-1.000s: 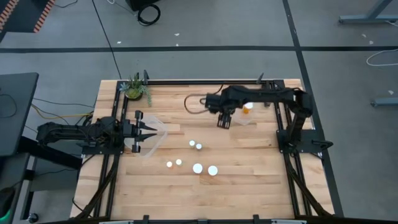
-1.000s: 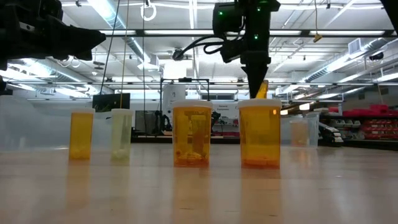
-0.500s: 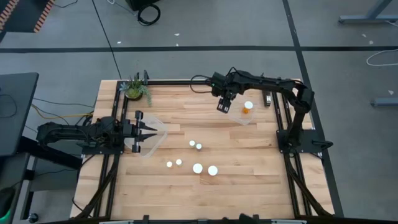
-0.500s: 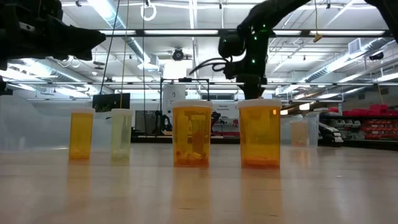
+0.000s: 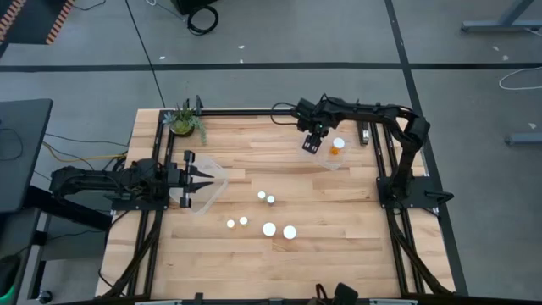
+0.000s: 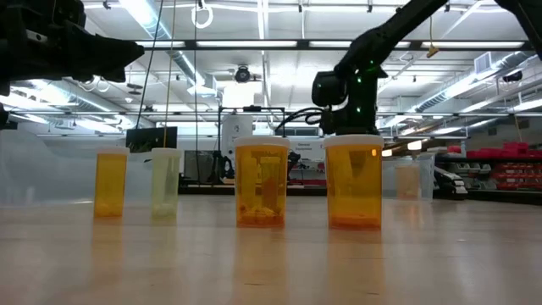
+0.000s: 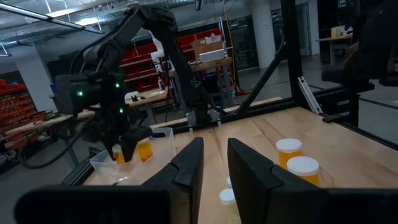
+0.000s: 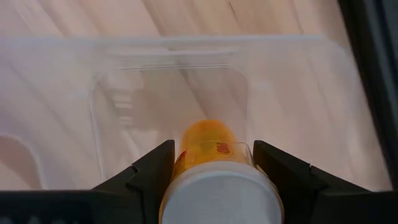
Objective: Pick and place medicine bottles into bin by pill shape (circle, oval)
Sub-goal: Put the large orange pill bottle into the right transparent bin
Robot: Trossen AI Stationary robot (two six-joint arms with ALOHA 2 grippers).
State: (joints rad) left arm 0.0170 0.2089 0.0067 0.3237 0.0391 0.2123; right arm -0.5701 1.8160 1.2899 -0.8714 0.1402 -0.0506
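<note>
**Here: right claw over the clear bin, an orange bottle inside**

The right claw [image 5: 312,146] hangs above the right clear bin [image 5: 326,163] near the far edge of the surface [image 5: 339,254]. An orange bottle [image 5: 338,149] stands inside that bin. In the right wrist view a bottle sits framed between the fingers, which are set fairly wide. Whether they press on it cannot be told. The left claw [image 5: 201,180] waits at the left clear bin [image 5: 218,176], its fingers a narrow gap apart and empty. Six loose bottles [image 5: 269,229] stand mid-surface.

Risks, as a judgement: if the fingers are in contact, lifting could drag the bottle back out or tip it. The bin looks thin and light, so a nudge may slide it.

The bottles are smooth cylinders of translucent plastic, most of them orange and at least one pale yellow-green, with round white caps. The bins are clear with rounded corners. The surface is pale wooden planking.
</note>
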